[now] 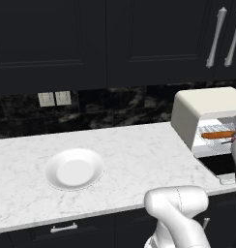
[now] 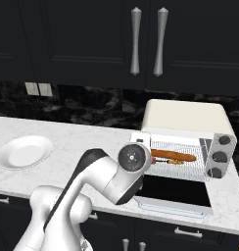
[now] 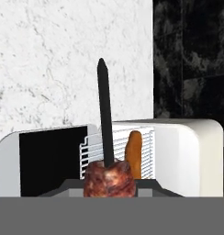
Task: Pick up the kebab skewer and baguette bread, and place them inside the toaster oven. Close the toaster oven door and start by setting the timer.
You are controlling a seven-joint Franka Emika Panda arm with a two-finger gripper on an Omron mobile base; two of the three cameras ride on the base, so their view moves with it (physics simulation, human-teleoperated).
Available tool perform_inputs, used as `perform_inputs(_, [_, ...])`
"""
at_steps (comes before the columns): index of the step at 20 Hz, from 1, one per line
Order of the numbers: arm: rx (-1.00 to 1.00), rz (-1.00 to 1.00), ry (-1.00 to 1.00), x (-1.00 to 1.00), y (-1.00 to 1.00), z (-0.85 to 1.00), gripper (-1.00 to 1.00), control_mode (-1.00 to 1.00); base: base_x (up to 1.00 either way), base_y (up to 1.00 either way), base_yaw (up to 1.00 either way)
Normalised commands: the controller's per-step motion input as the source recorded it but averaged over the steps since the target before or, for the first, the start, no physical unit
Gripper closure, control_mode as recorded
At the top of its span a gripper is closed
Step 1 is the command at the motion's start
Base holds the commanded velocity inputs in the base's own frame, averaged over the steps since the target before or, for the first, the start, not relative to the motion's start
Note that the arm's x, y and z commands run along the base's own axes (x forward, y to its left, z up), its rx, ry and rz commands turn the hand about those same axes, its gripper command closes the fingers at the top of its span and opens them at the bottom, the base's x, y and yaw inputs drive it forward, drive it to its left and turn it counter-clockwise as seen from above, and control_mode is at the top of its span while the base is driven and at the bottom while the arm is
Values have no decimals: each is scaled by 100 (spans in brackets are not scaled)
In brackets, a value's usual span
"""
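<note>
The fingers are clamped narrow on the kebab skewer, gripping it at a reddish-brown meat chunk, with the dark stick pointing away from the hand toward the toaster oven. In the hand view the oven's mouth lies just beyond the skewer's stick, and the baguette bread already rests on the wire rack inside. In the right base view the arm's wrist is at the left front of the oven, the toaster oven door hangs fully open and flat toward the near edge of the table, and the baguette lies across the rack. Far to the left sits a white plate. The bread looks delivered; what remains, as I judge it, is setting the skewer on the rack, letting go, shutting the door and turning the timer knob among the knobs on the oven's right.
</note>
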Motion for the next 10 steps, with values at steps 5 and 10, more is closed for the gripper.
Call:
perform_inputs(5, [0,4,4,13,-15,0,100,-100,0,0,0])
perform_inputs(10, [0,6,13,29,-22,-1,100,-100,0,0,0])
